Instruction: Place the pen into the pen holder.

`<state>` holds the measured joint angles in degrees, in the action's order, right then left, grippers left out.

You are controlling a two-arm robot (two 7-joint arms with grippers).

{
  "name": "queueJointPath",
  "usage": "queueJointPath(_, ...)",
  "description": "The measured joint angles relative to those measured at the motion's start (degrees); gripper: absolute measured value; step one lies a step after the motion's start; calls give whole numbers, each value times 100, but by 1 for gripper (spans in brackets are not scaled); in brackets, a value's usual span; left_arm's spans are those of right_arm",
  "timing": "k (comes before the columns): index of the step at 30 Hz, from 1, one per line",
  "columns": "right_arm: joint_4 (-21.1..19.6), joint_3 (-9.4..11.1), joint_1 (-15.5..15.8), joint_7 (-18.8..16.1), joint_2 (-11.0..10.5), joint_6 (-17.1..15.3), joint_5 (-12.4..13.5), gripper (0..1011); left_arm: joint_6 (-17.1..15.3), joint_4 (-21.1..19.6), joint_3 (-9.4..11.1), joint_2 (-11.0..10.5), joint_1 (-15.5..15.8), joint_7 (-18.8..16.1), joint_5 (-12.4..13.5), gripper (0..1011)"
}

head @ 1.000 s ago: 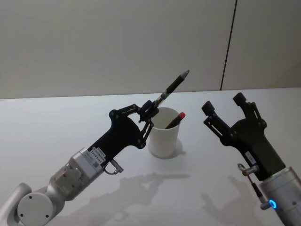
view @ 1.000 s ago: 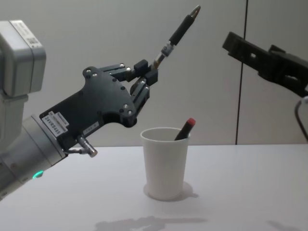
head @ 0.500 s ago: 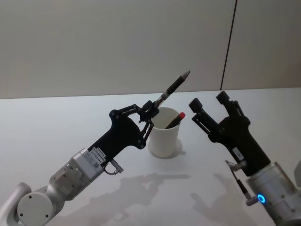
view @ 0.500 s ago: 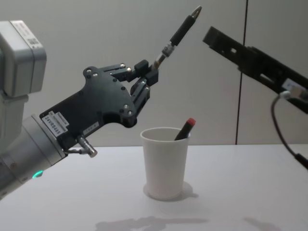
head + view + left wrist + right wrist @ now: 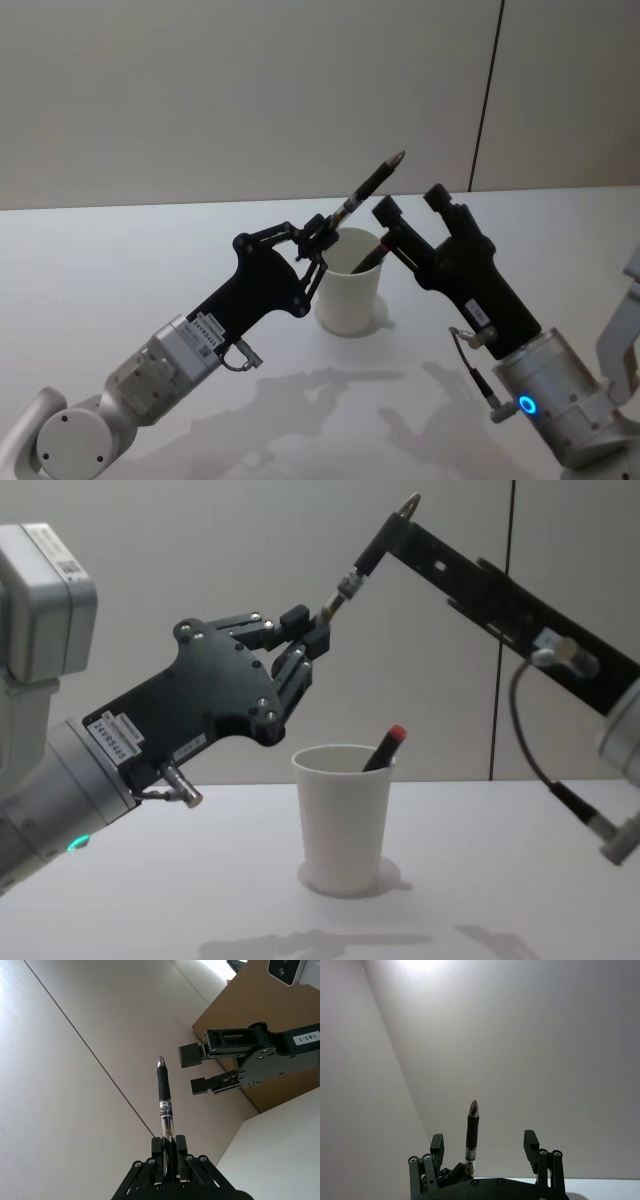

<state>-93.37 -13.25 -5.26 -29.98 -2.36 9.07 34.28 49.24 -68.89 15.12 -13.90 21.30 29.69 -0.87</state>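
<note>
Head view looks down on my left jaws [image 5: 318, 238], clamped on the lower end of the pen [image 5: 365, 187]. They hold it just above the near left rim of the paper cup [image 5: 348, 290]. The pen slants up and away, tip highest, so it is over the cup and not in it. A second pen with a red cap [image 5: 375, 252] leans inside against the right rim.

My right jaws [image 5: 411, 202] stand wide, level with the pen's dark grip and just to its right.

From the side, the chest view overlaps the right jaws [image 5: 400, 535] with the pen [image 5: 375, 540] near its tip, so contact cannot be judged there. It does show open air between the left jaws [image 5: 305, 640] and the cup [image 5: 343, 820].

Left wrist view settles it: the pen [image 5: 163, 1095] rises straight out of my closed left jaws [image 5: 169, 1147]. The right jaws [image 5: 196, 1070] sit beside the tip with a gap.

Right wrist view sights along the spread right jaws [image 5: 484, 1142] and frames the pen [image 5: 472, 1132] between the two fingers, farther off.

Bare counter [image 5: 120, 260] spreads around the cup, and its far edge meets the wall behind.
</note>
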Motion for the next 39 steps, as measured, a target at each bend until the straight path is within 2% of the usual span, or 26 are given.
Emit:
queueJointPath(6,193,-68,-181,-176,118,-74,173,1001,0,0,0,0,0,0,1,175)
queueJointPath(18,464,-143,-416,-299,250,-135,308,996,0,0,0,0,0,-1,1,174)
queueJointPath(26,617,-172,-545,-319,307,-139,342,822,0,0,0,0,0,-1,0,175)
queueJointPath(29,668,-179,-583,-314,322,-123,345,711,0,0,0,0,0,-1,0,175)
queueJointPath(30,693,-183,-606,-308,330,-114,346,711,-1,0,0,0,0,-1,0,174)
queueJointPath(33,736,-191,-639,-298,341,-100,346,590,-1,0,0,0,0,-1,0,174)
queueJointPath(36,758,-196,-659,-289,349,-87,346,533,-1,0,0,0,0,-1,0,175)
queueJointPath(38,773,-203,-675,-281,355,-76,346,425,-1,0,0,0,0,-1,0,174)
queueJointPath(39,777,-206,-680,-279,357,-74,346,425,-1,0,0,0,0,-1,0,174)
